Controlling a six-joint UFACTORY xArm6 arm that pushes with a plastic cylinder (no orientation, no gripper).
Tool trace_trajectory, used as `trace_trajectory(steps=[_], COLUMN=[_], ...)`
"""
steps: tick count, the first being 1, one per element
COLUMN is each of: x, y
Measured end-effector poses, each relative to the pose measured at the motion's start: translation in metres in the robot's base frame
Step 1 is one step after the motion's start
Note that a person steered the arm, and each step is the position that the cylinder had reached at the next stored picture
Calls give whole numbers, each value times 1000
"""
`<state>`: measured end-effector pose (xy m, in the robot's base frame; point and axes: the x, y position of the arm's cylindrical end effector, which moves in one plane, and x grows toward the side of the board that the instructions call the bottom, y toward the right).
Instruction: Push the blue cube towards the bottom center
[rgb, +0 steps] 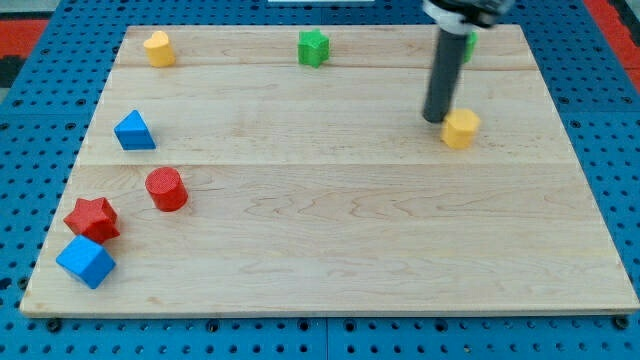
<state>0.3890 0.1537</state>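
The blue cube (86, 262) sits near the board's bottom left corner, just below a red star (92, 218) that touches or nearly touches it. My tip (435, 119) is far away at the view's upper right, right beside the left side of a yellow hexagonal block (461, 128). The rod rises from there to the view's top edge.
A red cylinder (166, 189) stands right of the red star. A blue triangular block (134, 131) lies at mid left. A yellow block (158, 47) is at top left, a green star (313, 47) at top centre. A green block (468, 44) shows partly behind the rod. The wooden board (330, 290) rests on a blue pegboard.
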Motion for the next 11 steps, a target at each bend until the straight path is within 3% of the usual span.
trace_trajectory(steps=[3,6,7,8,10,11], x=[-7,-21,-21,-21,39,49], y=[3,-29,-74,-156,-282,-341])
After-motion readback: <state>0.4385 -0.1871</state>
